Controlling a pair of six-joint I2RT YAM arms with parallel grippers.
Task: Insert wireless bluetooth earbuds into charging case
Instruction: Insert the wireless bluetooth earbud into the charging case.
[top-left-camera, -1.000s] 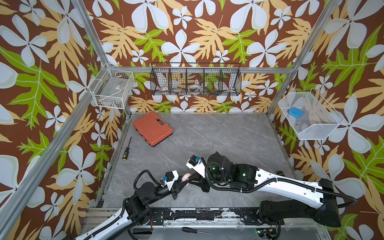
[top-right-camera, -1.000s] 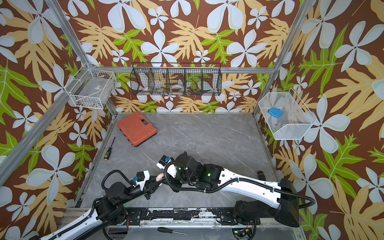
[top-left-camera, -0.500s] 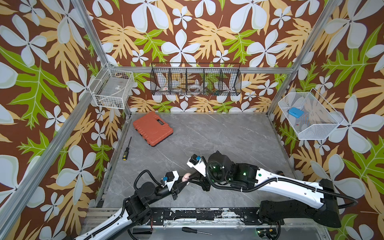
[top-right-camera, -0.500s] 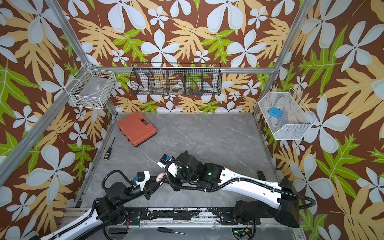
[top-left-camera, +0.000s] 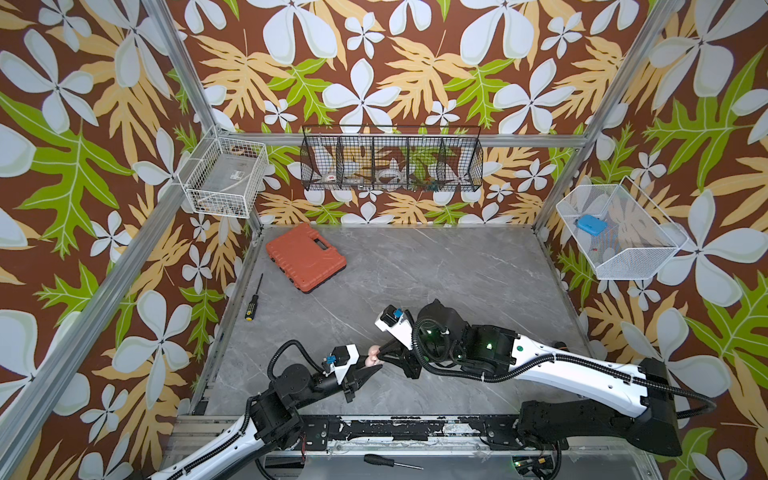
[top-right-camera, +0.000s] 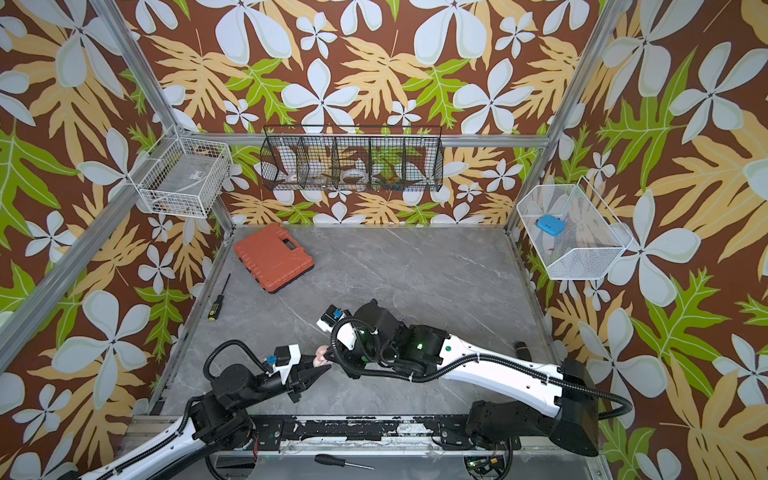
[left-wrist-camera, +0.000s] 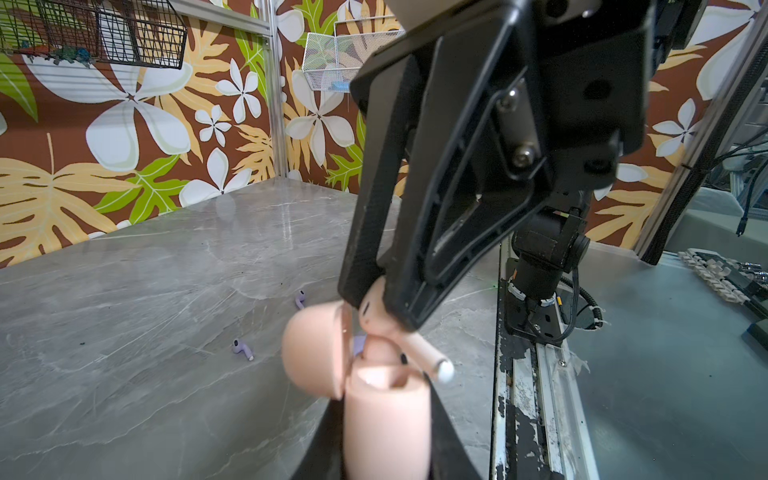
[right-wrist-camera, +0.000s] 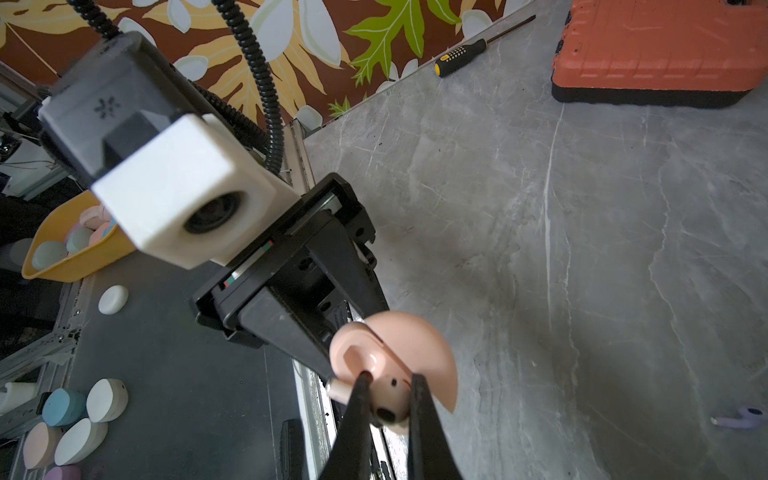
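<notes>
Left wrist view gave the clearest account of the work zone near the front of the table (top-left-camera: 436, 266). Reading left to right in both top views, the screwdriver (top-left-camera: 252, 300) and the orange tool box (top-left-camera: 305, 257) lay well apart from the work. The left gripper (top-left-camera: 371, 371) was clamped on the body of the charging case (left-wrist-camera: 386, 432), which was held clear of the table with its lid (left-wrist-camera: 313, 349) swung open. At the case mouth, the right gripper (right-wrist-camera: 390, 377) was closed on the bulb of one pink earbud (left-wrist-camera: 376, 309). The jaws pinched it from both sides, and the stem (left-wrist-camera: 428, 359) projected free and tilted, not yet lined up with a socket. A second pink rounded form sat in the case mouth; whether it was a seated earbud could not be confirmed. Two lavender earbuds (left-wrist-camera: 243, 349) lay loose on the table beyond the case, apart from each other. Handling assessment: each earbud appeared very light, rigid and glossy, so it was likely to slip or rotate under a hard pinch. Grip on the bulb was judged correct, since it left the stem exposed for insertion. Light force was advised. The case was best held by its lower body, clear of the hinge.
</notes>
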